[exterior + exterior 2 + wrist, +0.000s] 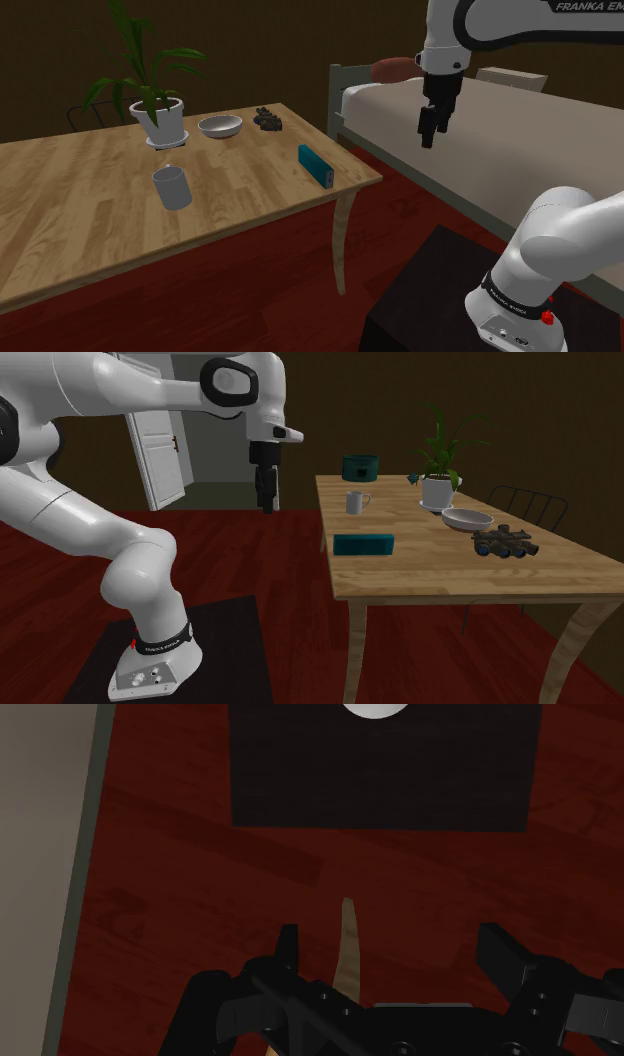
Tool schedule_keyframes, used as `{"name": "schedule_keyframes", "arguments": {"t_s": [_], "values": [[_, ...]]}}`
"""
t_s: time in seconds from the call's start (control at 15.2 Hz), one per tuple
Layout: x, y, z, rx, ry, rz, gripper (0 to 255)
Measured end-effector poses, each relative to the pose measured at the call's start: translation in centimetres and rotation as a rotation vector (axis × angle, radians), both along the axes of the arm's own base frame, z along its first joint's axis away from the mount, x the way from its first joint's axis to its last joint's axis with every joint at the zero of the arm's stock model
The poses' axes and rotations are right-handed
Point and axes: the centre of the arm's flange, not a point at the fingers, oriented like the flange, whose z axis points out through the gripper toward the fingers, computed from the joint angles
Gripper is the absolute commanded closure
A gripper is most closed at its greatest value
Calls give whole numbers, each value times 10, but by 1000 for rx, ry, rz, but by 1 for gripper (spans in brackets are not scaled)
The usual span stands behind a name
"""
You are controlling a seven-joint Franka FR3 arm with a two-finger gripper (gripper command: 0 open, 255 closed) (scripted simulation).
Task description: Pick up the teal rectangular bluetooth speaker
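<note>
The teal rectangular speaker (313, 165) lies on its long side near the wooden table's (90, 200) edge closest to the arm; in the second exterior view the speaker (363, 543) sits at the table's near left side. My black gripper (430, 138) hangs in the air beyond that table edge, off to the speaker's right in the shoulder view and above its level. In the second exterior view the gripper (266, 502) points down over the red floor, left of the table. In the wrist view the gripper (393, 954) is open, its fingers (287, 949) apart with nothing between them.
On the table stand a grey cup (172, 187), a white bowl (220, 126), a potted plant (158, 115), a dark lumpy object (268, 121) and a dark green pot (360, 468). A bed (520, 120) lies behind the gripper. Below it are the red floor (180, 904), a table leg (348, 949) and the black stand (380, 774).
</note>
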Motion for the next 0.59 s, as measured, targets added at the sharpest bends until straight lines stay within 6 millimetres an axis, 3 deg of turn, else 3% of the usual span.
{"name": "schedule_keyframes", "arguments": {"t_s": [0.2,0.59], "values": [[12,6,-7,4,-7,-12,0],[73,21,-36,23,-43,-72,0]]}}
